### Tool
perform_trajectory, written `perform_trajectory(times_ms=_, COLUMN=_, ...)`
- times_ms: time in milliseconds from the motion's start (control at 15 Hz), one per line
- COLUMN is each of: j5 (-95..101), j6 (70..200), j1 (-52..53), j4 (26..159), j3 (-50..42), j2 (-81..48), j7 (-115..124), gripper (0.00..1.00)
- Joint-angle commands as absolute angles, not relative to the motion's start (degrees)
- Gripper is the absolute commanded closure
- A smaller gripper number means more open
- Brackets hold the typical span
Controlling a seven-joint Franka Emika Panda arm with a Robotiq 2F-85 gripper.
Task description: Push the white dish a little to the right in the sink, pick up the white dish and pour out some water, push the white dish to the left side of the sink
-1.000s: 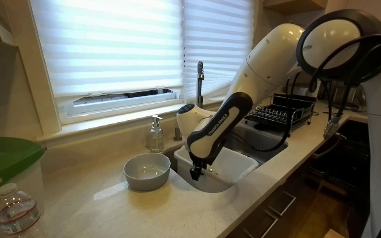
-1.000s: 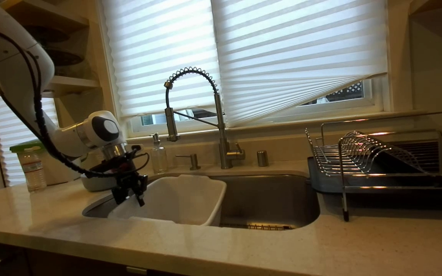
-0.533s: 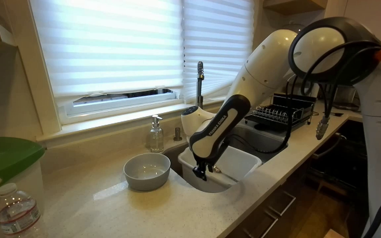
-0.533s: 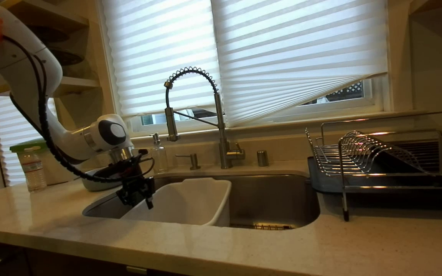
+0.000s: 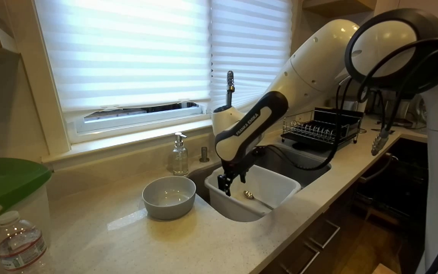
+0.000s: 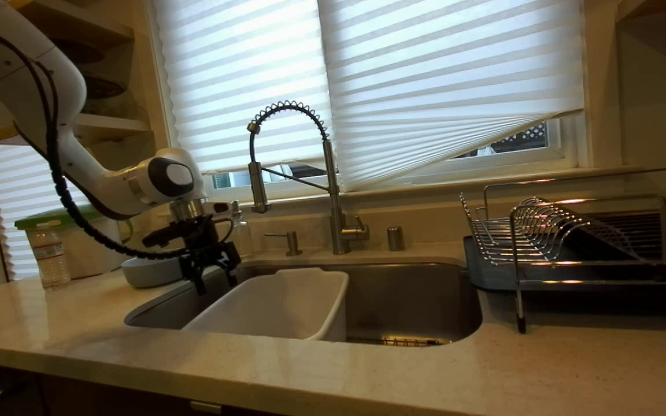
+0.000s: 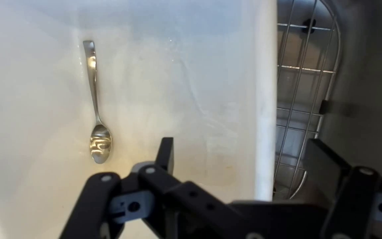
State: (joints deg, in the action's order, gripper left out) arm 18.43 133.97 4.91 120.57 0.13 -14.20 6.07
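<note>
Both exterior views share the sink (image 6: 408, 300), across and along the counter's edge (image 6: 194, 378); the wrist's, close, overlooks the tub (image 7: 266, 99).

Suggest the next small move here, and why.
Probably lower the gripper over the rim of the white dish: in the wrist view its jaws stand open on either side of that rim, one over the dish's inside, the other over the sink, and nothing is held. That would suit a pinch for picking up.
</note>
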Motion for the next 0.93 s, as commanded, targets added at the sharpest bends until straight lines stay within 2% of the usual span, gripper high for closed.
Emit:
perform_trajectory(times_ms=0, j5=17.7, j6=131.8, j1=3.9, j4=120.3, j3=-0.5, j2=-12.3, j7=5.5, gripper=0.0)
perform_trajectory(times_ms=67, j5=18.1, j6=131.8, j1=3.6, j4=120.2, j3=-0.8, j2=-12.4, j7=5.5, gripper=0.23)
perform_trajectory(times_ms=200, j5=18.3, j6=132.7, j1=3.2, j4=120.2, j3=-1.2, j2=-12.9, j7=5.7, gripper=0.32)
perform_trajectory(times_ms=400, j5=19.0, j6=135.0, j1=3.0, j4=120.5, j3=-1.7, j2=-14.8, j7=6.9, gripper=0.58)
perform_trajectory(times_ms=733, j5=17.8, j6=137.6, j1=3.3, j4=120.5, j3=-1.5, j2=-17.7, j7=6.6, gripper=0.96)
perform_trajectory(times_ms=867, j5=16.8, j6=138.6, j1=3.3, j4=120.6, j3=-1.0, j2=-18.7, j7=5.8, gripper=1.0)
